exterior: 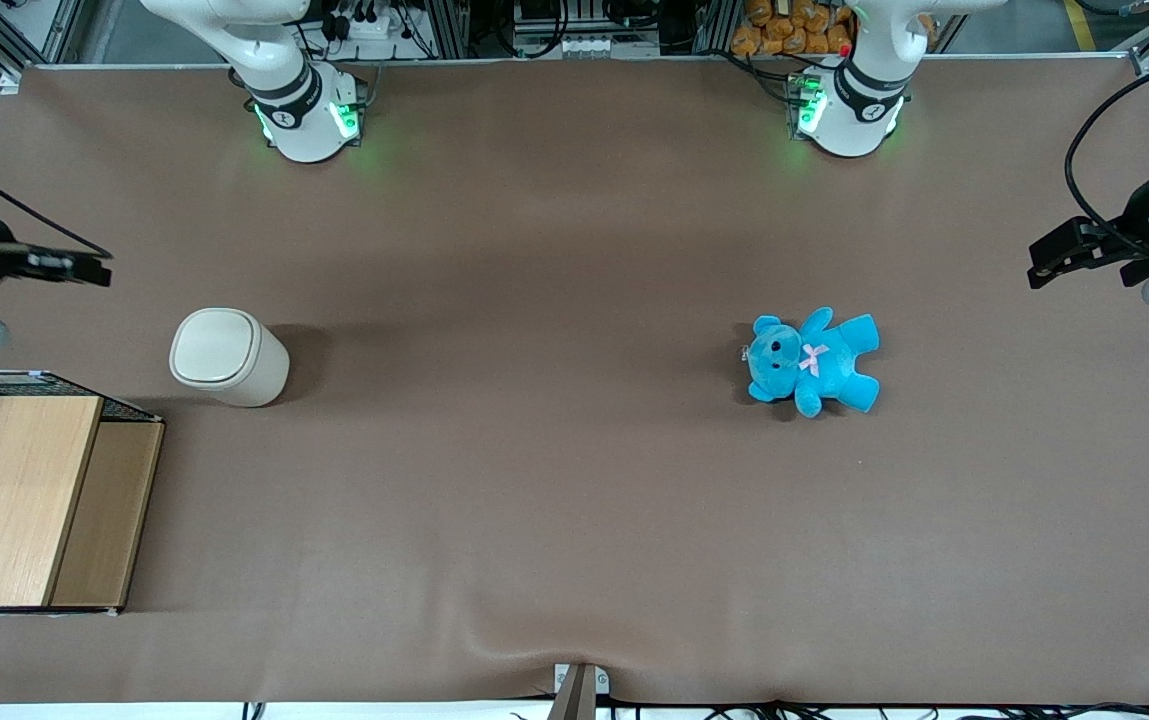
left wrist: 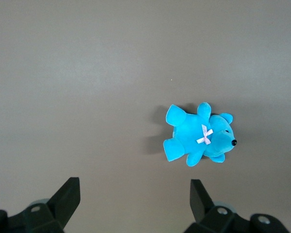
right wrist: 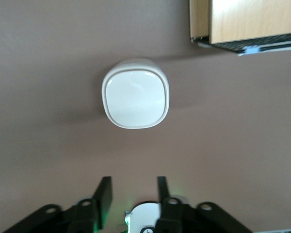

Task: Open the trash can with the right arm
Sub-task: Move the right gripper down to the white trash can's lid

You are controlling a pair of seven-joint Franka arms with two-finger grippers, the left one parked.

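Standing lid-shut, trash can (right wrist: 136,92) apart from parted, empty pincer (right wrist: 132,195).

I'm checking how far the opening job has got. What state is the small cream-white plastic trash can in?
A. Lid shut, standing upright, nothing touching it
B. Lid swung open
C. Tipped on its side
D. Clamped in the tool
A: the small cream-white plastic trash can stands upright with its rounded-square lid flat and shut, while the right arm's slim black tool hangs above the table, apart from it, fingers parted.

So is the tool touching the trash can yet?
Apart. The right wrist view shows bare table between the tool and the closed trash can; the front view agrees.
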